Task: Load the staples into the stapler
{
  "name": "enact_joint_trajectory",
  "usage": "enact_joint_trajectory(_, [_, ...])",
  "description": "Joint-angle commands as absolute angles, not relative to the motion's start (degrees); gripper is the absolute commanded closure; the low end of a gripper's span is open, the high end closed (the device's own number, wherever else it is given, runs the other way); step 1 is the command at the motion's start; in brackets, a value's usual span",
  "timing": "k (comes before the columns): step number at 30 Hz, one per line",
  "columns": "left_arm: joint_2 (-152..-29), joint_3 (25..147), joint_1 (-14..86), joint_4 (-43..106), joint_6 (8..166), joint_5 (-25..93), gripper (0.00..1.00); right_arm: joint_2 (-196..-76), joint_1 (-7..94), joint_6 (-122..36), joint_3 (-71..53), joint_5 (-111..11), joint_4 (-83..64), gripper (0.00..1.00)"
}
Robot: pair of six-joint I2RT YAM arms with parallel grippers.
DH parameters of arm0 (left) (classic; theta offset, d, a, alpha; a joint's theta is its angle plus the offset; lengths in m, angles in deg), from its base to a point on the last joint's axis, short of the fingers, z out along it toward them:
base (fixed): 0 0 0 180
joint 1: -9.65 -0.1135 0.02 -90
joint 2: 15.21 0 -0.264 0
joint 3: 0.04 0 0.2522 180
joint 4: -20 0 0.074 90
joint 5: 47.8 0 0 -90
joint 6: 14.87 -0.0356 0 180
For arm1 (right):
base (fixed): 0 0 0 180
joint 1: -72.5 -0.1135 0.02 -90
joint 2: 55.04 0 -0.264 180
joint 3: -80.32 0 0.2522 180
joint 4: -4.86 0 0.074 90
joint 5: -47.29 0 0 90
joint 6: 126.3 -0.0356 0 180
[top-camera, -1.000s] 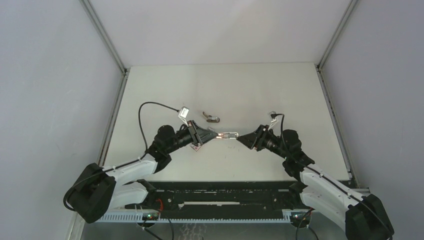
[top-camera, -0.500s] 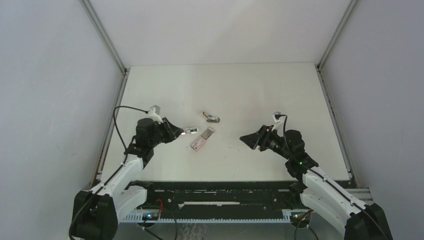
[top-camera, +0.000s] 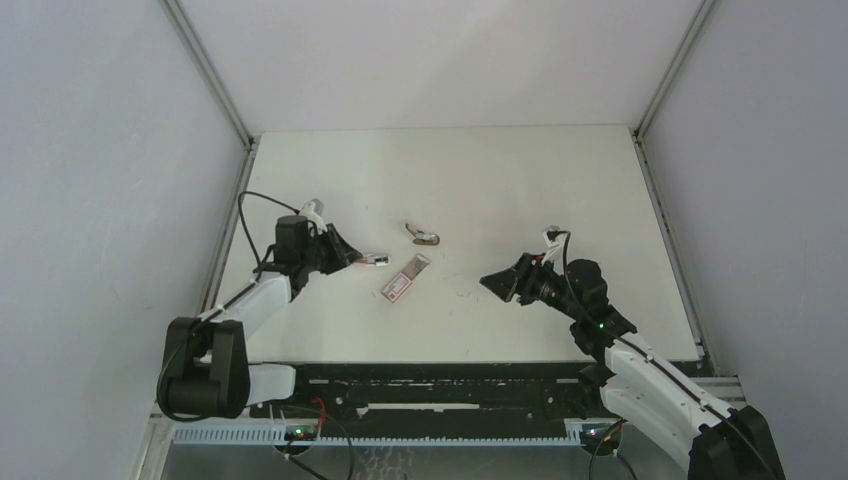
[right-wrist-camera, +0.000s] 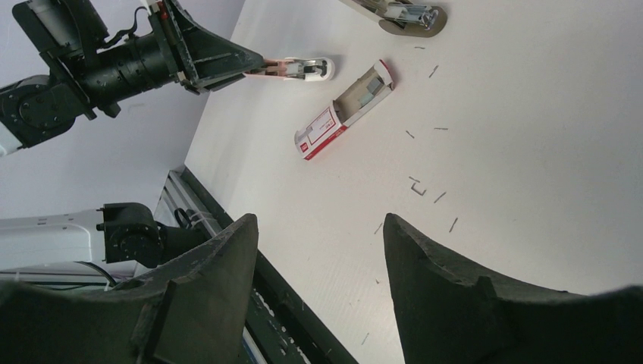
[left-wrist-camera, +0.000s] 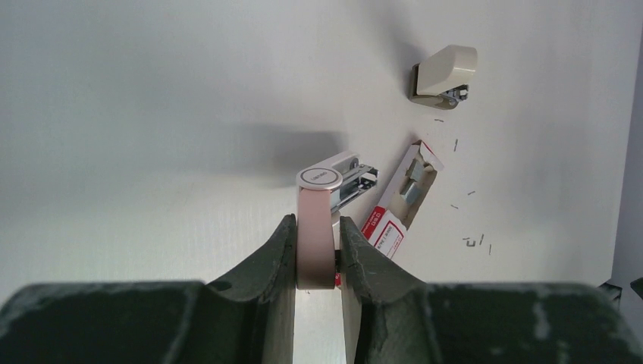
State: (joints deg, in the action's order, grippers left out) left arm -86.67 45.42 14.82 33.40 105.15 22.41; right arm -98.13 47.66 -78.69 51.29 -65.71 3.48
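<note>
Pink piece, pinched only by its end in the left gripper, may pivot and slip, while the right gripper hangs spread and staples and stapler lie on the table.

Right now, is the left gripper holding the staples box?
No, the left gripper is shut on the pink stapler; the staples box lies on the table.

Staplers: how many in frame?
2. One pinkish stapler is clamped in the left tool; one beige stapler lies on the table, just beyond the open staples box. None seems hidden.
</note>
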Motion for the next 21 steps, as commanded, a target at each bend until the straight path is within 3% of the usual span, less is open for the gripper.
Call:
enact_joint_trajectory(1, [-90.7, 50.3, 14.2, 30.1, 102.8, 18.4, 0.88, -98.2, 47.9, -77.3, 50.1, -65.9, 4.5, 0.39])
enact_joint_trajectory(9, [-96.0, 53.0, 14.2, 29.9, 101.3, 17.8, 0.69, -98.7, 47.8, -76.4, 50.0, -65.6, 3.9, 0.38])
enact_joint_trajectory(15, [-96.2, 54.1, 14.2, 29.5, 98.4, 19.5, 0.33, -98.7, 47.8, -75.2, 50.0, -64.9, 2.8, 0.37])
enact_joint_trajectory(18, [-92.8, 53.2, 14.2, 29.8, 96.3, 25.0, 0.24, -98.5, 47.9, -74.7, 49.8, -64.4, 2.1, 0.36])
enact_joint_trajectory(21, [-88.6, 51.6, 14.9, 29.7, 96.0, 32.3, 0.23, -98.5, 47.7, -74.1, 49.5, -63.9, 1.3, 0.36])
